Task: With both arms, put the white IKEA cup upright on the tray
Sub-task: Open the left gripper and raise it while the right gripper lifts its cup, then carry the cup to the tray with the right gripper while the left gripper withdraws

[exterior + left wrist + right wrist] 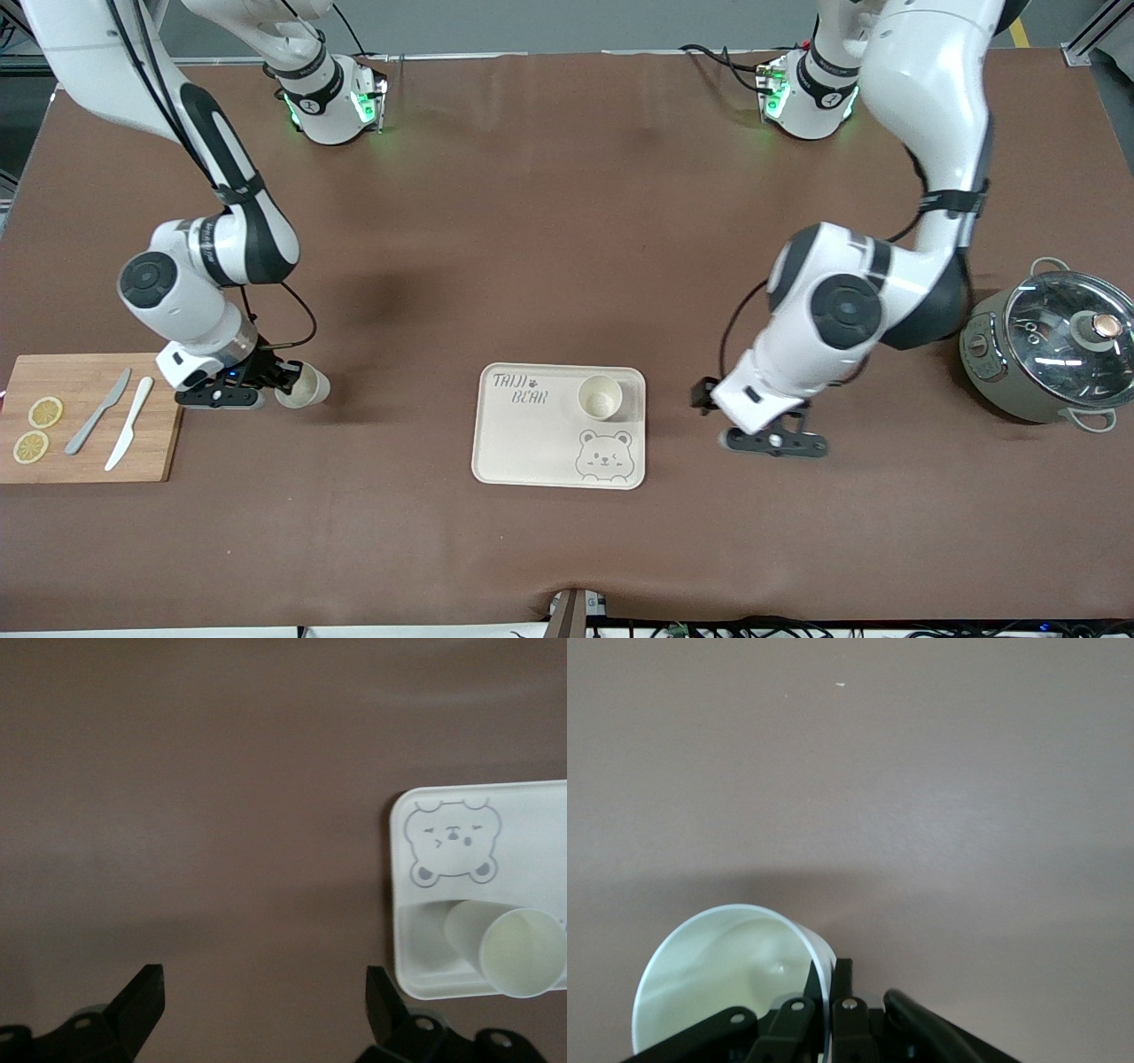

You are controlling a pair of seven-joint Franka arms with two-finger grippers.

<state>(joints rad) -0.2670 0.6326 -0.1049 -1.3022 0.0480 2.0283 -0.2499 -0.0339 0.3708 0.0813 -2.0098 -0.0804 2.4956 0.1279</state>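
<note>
- On the cream rectangular tray with the winking bear drawing (532,434), one white cup (600,396) stands upright in the corner farthest from the front camera, toward my left arm's end.
- My left gripper (775,440) hangs well above the bare brown bench (567,221) just beside that end of the tray, jaws spread wide and holding nothing; I judge this arm's cup is already set down.
- My right gripper (266,383) sits low beside the wooden cutting board (84,421), jaws pinched tight on the rim of a second white cup (303,385). One finger (812,992) is inside the wall and one outside, which is why the cup hangs tilted with its mouth facing up.
- That cup is well apart from the tray, so I judge it must be carried over and set upright.
- The board carries two lemon slices (37,429) and two pale knives (113,423).
- A grey-green pot with a glass lid (1045,350) stands at my left arm's end.
- The bench is a plain brown mat, smooth and matte, with grey floor at its edges.
</note>
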